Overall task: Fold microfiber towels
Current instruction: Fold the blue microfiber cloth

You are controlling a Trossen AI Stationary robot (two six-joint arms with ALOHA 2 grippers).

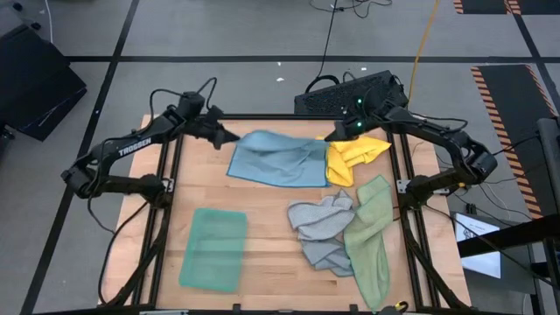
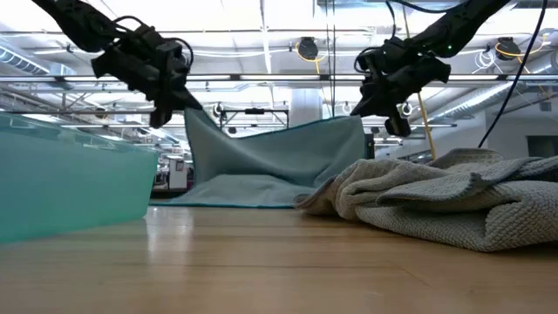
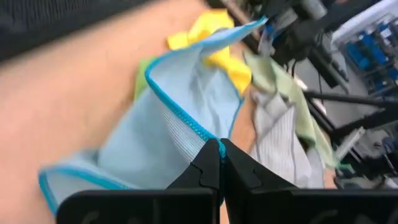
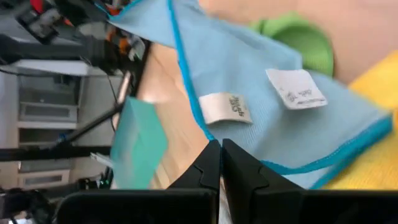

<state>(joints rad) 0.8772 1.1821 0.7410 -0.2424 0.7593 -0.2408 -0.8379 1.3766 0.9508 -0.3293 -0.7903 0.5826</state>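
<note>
Two dark robot arms hold a light blue towel (image 1: 278,159) stretched between them above the far half of a wooden table (image 1: 271,254). The left gripper (image 1: 229,137) pinches one far corner of the cloth with its fingers closed tight on the darker blue hem, as the left wrist view shows (image 3: 219,149). The right gripper (image 1: 332,136) is clamped the same way on the opposite far corner (image 4: 219,148), fingers narrow on the cloth's edge. In the low view the blue towel (image 2: 270,161) hangs as a sagging sheet from both grippers, its lower edge resting on the tabletop.

Five towels can be counted in all, one of each colour. A teal plastic bin stands at the near left of the table, well apart from the rest. A yellow towel (image 1: 354,156) sits bunched just beside the blue one, under the right gripper. A grey towel (image 1: 320,229) lies crumpled right of the table's middle, touching a pale sage green towel (image 1: 369,236) that trails in a long strip toward the near right edge. A bright green towel (image 4: 298,38) shows only in the wrist views, peeking from behind the blue cloth. Two white labels (image 4: 297,89) are sewn to the blue towel.
</note>
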